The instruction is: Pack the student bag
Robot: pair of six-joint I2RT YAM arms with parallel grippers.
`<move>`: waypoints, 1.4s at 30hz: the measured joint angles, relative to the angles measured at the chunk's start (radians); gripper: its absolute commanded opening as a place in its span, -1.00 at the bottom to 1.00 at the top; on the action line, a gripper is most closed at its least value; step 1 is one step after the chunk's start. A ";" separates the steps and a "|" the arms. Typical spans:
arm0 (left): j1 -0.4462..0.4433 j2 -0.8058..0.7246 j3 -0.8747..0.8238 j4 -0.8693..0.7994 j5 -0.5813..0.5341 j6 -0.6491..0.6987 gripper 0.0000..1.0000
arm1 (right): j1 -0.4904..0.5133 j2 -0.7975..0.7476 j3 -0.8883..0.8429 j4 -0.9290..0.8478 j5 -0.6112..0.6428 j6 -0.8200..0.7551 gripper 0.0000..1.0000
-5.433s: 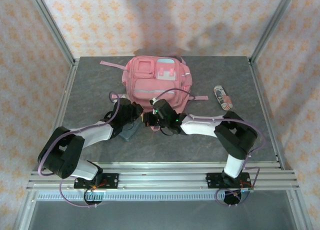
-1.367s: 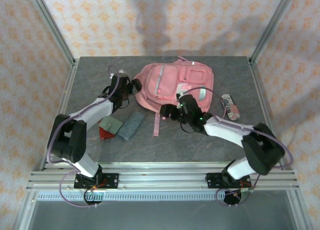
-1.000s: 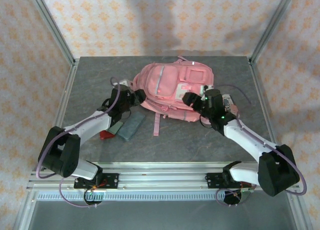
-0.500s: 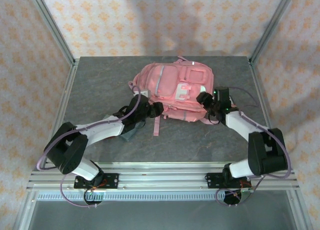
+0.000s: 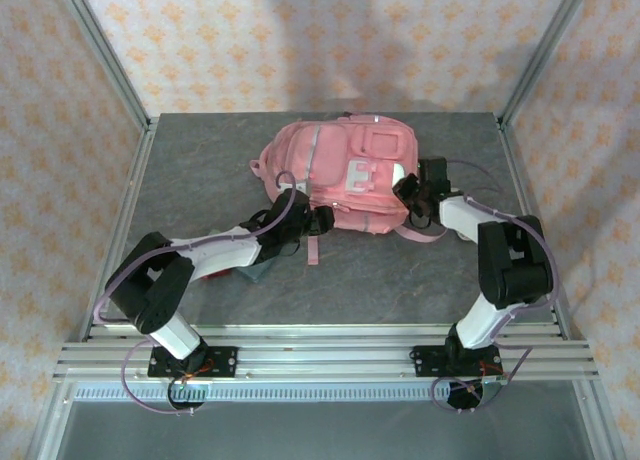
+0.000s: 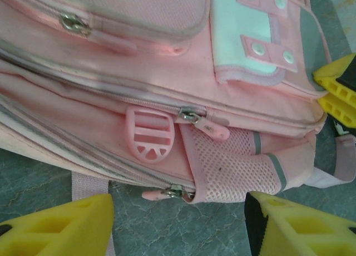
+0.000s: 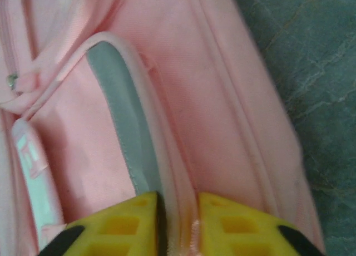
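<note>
Pink fabric identifies the student bag (image 5: 335, 170). In the top external view it lies flat on the grey bench (image 5: 200, 170), in the upper centre of the frame. The left fingers (image 5: 316, 220) sit at its lower edge, just left of centre. The right fingers (image 5: 405, 188) meet its right side.

In the left wrist view, the student bag (image 6: 167, 72) occupies the upper part of the frame. Three zip pulls and a mesh side pocket (image 6: 233, 167) face the camera. The yellow left fingers stand spread wide in the lower left and lower right corners, over bare bench. The bag's lower edge lies just above the gap between them.

In the right wrist view, the student bag (image 7: 222, 100) covers most of the frame, with bench in the upper right. At bottom centre the right fingers are pressed close, pinching a ridge of pink piping beside a grey trim strip (image 7: 125, 133).
</note>
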 measured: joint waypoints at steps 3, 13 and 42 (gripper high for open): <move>0.000 0.011 0.023 -0.007 -0.006 0.003 0.28 | 0.000 0.005 0.005 0.000 -0.002 0.008 -1.00; 0.000 0.011 0.121 -0.050 -0.044 0.049 0.27 | -0.001 -0.109 0.065 -0.042 -0.083 0.053 -1.00; -0.071 0.305 0.400 -0.211 -0.214 0.142 -0.88 | 0.017 -0.262 0.098 -0.071 -0.141 0.146 -1.00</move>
